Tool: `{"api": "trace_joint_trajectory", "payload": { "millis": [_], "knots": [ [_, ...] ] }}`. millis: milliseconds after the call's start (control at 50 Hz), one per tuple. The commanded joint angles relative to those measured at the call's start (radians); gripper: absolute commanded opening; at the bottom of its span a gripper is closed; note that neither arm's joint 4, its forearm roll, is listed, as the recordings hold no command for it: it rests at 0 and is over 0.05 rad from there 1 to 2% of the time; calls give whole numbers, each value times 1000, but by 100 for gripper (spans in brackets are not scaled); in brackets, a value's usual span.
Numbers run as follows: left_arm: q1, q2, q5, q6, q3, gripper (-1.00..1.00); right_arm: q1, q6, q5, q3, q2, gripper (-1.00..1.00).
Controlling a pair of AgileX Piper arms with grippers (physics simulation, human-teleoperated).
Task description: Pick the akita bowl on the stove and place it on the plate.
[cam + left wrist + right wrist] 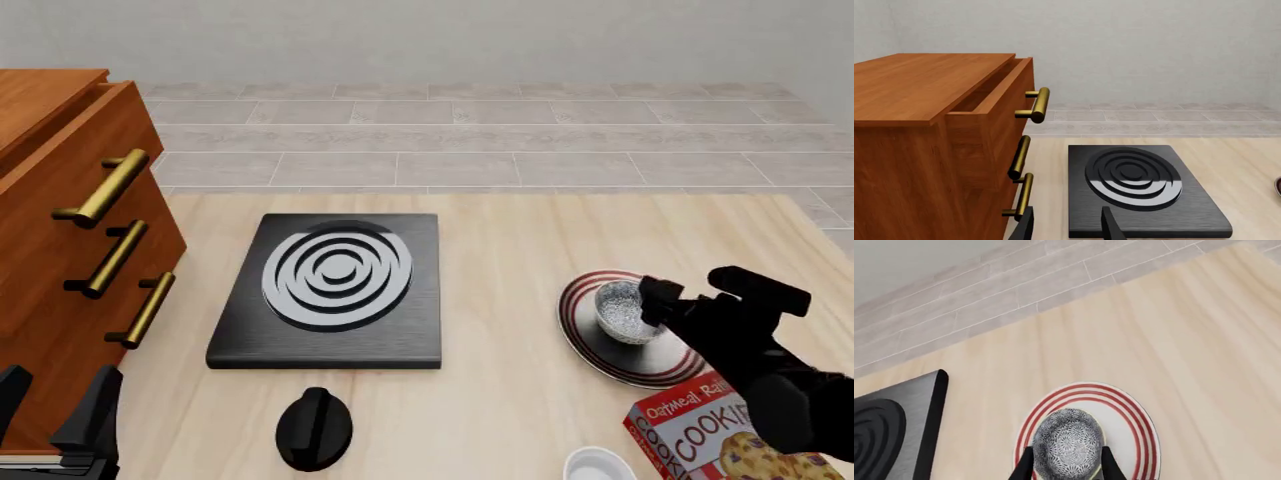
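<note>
The akita bowl, dark outside and speckled grey-white inside, sits on the red-striped white plate at the right of the table. In the right wrist view the bowl lies on the plate, framed by my two spread fingers. My right gripper hangs open just over the bowl's right side, and my fingertips reach only its near edge. The black stove carries only its silver burner rings. My left gripper is open at the table's front left, pointing at the stove.
A wooden cabinet with brass handles stands at the left, its top drawer pulled out. In front of the stove lies a round black knob. A cookie box and a plain white bowl sit at the front right.
</note>
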Motion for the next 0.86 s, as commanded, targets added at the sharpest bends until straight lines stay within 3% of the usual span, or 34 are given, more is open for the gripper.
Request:
{"api": "trace_joint_trajectory", "payload": {
  "millis": [20, 60, 180, 220, 320, 560, 700, 720, 860],
  "knots": [
    [0, 0, 0, 0, 0, 100, 66, -29, 31, 36, -118, 100],
    [0, 0, 0, 0, 0, 100, 80, -20, 18, 55, -151, 100],
    [0, 0, 0, 0, 0, 100, 138, -79, 35, 79, -216, 100],
    [0, 0, 0, 0, 0, 100, 136, -53, 27, 92, -248, 100],
    [0, 0, 0, 0, 0, 100, 196, -63, 44, 123, -374, 100],
    [0, 0, 0, 0, 0, 100, 245, -62, -47, 148, -302, 100],
    [0, 0, 0, 0, 0, 100, 275, -88, -109, 162, -269, 100],
    [0, 0, 0, 0, 0, 100, 285, -67, -128, 170, -270, 100],
    [0, 0, 0, 0, 0, 100, 314, -66, -178, 171, -243, 100]
  ]
}}
